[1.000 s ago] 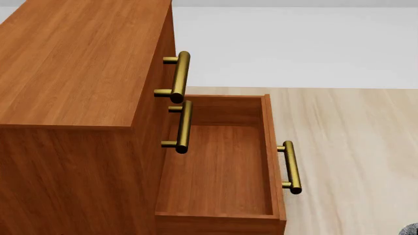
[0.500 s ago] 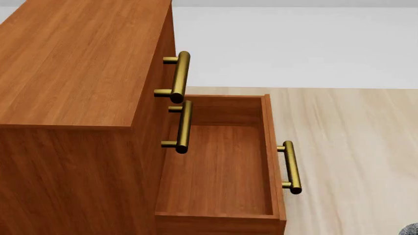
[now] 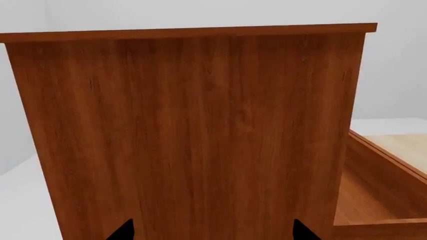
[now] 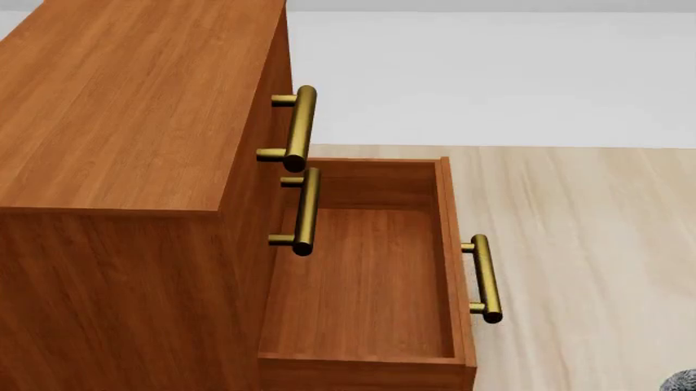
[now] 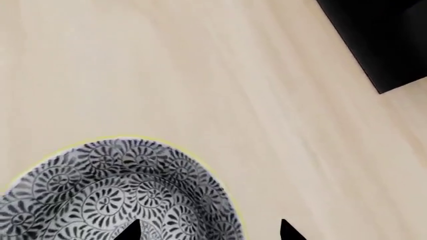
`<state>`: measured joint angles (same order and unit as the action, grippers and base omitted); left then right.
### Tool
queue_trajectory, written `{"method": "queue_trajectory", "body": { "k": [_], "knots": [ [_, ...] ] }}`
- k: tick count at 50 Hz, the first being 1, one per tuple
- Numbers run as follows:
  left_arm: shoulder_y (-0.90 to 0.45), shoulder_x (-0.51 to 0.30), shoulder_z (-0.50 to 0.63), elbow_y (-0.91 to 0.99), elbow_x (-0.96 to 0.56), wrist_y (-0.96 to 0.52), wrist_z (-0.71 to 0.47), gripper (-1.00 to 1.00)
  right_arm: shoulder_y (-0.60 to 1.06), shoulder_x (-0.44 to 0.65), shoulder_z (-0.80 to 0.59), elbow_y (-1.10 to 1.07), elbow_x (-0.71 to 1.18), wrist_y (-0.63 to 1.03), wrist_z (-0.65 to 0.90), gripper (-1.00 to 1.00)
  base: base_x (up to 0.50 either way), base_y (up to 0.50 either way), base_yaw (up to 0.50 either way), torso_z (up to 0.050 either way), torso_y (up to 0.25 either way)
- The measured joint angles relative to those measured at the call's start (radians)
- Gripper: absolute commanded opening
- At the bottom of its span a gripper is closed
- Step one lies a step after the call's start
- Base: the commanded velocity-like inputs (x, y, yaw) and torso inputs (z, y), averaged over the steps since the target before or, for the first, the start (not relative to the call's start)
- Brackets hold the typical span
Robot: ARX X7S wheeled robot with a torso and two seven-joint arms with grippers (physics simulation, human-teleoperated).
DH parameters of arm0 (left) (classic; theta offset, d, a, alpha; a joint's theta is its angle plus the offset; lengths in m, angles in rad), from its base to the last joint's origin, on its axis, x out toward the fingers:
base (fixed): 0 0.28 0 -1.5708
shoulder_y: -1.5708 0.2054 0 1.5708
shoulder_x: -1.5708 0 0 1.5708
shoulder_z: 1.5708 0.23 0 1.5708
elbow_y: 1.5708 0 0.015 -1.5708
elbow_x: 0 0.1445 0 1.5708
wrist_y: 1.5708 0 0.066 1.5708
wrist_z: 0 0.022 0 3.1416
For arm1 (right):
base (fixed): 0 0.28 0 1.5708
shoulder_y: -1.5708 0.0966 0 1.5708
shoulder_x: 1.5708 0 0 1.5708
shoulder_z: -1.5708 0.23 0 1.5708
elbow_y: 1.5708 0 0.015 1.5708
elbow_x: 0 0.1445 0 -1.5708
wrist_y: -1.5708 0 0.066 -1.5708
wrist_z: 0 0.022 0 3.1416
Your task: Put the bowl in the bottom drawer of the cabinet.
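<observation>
The cabinet (image 4: 120, 106) is reddish-brown wood, and its bottom drawer (image 4: 364, 281) stands pulled out with nothing inside; its brass handle (image 4: 484, 278) faces right. The bowl (image 5: 120, 195) is white with a dense blue-grey floral pattern, and in the head view only a sliver of the bowl (image 4: 683, 381) shows at the lower right corner. My right gripper (image 5: 208, 231) is open right over the bowl's rim, one fingertip (image 5: 130, 231) over its inside, the other over the floor. My left gripper (image 3: 213, 232) is open, facing the cabinet's side panel (image 3: 193, 135).
The two upper drawers are shut, their brass handles (image 4: 299, 126) sticking out over the open drawer. Light wooden floor (image 4: 588, 244) lies to the right of the drawer. A black block (image 5: 380, 35) sits on the floor near the bowl.
The cabinet and drawer have not moved. The bowl's sliver at the head view's lower right corner reaches slightly further left.
</observation>
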<state>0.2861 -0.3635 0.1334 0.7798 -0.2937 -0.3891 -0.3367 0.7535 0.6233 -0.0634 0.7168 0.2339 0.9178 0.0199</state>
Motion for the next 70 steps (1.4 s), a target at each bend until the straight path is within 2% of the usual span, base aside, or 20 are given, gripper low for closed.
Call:
{"method": "queue_trajectory", "body": {
  "k": [18,19,30,41,55,70],
  "knots": [
    [-0.008,-0.006,0.002,0.005,-0.006,-0.01,-0.01,1.0,0.081,-0.031,-0.024,0.24,0.027,-0.158,-0.03,1.0,0.0,0.0,0.0,0.0,0.0],
    [-0.009,-0.007,0.003,0.006,-0.006,-0.01,-0.011,1.0,0.083,-0.031,-0.025,0.25,0.025,-0.166,-0.031,-1.0,0.0,0.0,0.0,0.0,0.0],
    [-0.015,-0.01,0.007,0.006,-0.008,-0.016,-0.016,1.0,0.074,-0.022,-0.029,0.247,0.017,-0.201,-0.033,-1.0,0.0,0.0,0.0,0.0,0.0],
    [-0.015,-0.013,0.009,0.006,-0.009,-0.015,-0.021,1.0,0.042,-0.017,0.025,0.156,0.039,-0.179,-0.054,-1.0,0.0,0.0,0.0,0.0,0.0],
    [-0.015,-0.018,0.011,0.009,-0.011,-0.014,-0.028,1.0,0.002,-0.026,0.171,-0.05,0.139,-0.06,-0.025,-1.0,0.0,0.0,0.0,0.0,0.0],
    [-0.012,-0.022,0.012,0.006,-0.013,-0.007,-0.032,1.0,0.044,-0.074,0.289,-0.313,0.241,0.097,0.075,-1.0,0.0,0.0,0.0,0.0,0.0]
  ]
}}
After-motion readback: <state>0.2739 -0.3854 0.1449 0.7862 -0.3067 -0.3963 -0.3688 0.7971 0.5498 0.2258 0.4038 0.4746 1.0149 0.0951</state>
